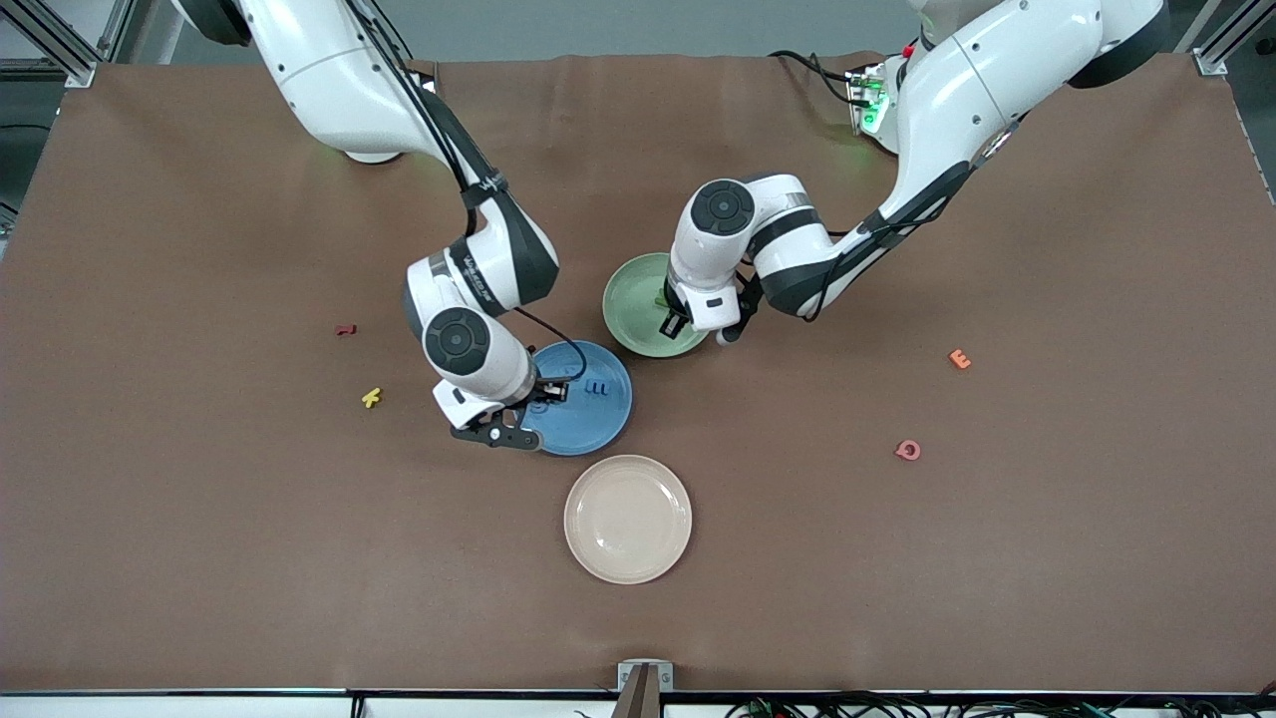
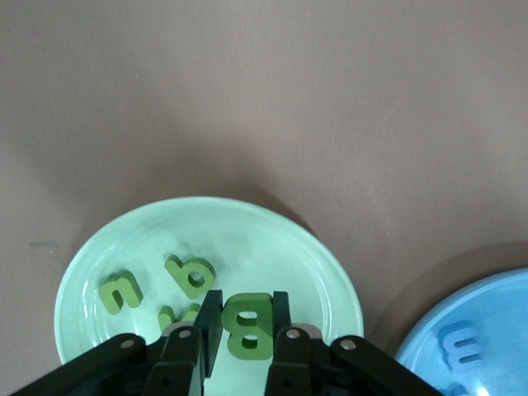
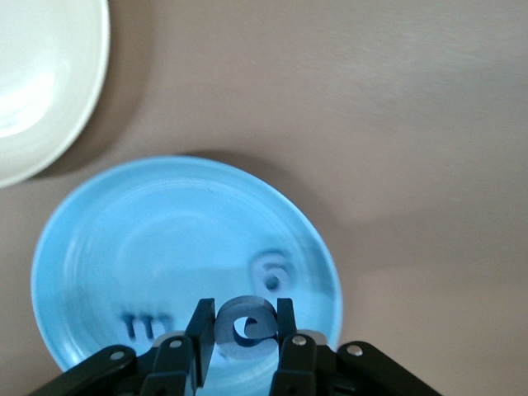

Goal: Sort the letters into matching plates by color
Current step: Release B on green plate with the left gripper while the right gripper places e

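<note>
My left gripper (image 2: 247,318) hangs over the pale green plate (image 2: 313,256), shut on a green letter B (image 2: 247,326). Three more green letters lie in that plate, among them a q shape (image 2: 191,276) and a u shape (image 2: 120,293). My right gripper (image 3: 246,322) is over the blue plate (image 3: 124,239), shut on a curled blue letter (image 3: 247,330). Two blue letters rest in this plate, an E (image 3: 148,324) and a round one (image 3: 272,271). In the front view the left gripper (image 1: 676,321) is over the green plate (image 1: 633,299), the right gripper (image 1: 546,397) over the blue plate (image 1: 588,429).
A cream plate (image 1: 628,519) lies nearer the front camera than the blue plate. A dark red letter (image 1: 345,329) and a yellow k (image 1: 371,398) lie toward the right arm's end. An orange E (image 1: 959,359) and a pink Q (image 1: 907,450) lie toward the left arm's end.
</note>
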`<state>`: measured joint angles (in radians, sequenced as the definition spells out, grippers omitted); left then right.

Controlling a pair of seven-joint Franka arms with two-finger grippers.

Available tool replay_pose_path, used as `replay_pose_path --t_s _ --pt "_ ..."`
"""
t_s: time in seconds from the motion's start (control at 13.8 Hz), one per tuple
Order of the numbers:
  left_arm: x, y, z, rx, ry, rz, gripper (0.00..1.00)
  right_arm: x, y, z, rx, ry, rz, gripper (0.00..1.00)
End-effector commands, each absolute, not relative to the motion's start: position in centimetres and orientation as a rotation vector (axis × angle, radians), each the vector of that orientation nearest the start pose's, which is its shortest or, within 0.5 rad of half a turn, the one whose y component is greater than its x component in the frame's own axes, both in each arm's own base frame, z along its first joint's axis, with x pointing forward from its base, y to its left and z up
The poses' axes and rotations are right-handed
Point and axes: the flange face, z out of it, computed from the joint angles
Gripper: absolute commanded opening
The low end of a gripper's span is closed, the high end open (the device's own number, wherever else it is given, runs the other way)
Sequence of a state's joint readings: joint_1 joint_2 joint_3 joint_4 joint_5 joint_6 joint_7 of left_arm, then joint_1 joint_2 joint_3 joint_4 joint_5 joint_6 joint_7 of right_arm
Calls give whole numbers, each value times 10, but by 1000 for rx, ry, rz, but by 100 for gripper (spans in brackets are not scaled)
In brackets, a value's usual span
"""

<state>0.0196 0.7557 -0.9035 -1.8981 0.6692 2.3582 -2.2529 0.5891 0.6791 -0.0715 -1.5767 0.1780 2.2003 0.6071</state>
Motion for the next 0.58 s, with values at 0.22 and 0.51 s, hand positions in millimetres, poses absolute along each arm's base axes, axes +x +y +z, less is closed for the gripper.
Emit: replay_pose_path --t_s 0.22,0.51 --pt "409 -480 205 -2778 -1663 137 17 605 390 224 -3042 380 103 10" --pt "410 -480 207 -2778 -1664 131 95 614 398 211 -3040 378 89 10"
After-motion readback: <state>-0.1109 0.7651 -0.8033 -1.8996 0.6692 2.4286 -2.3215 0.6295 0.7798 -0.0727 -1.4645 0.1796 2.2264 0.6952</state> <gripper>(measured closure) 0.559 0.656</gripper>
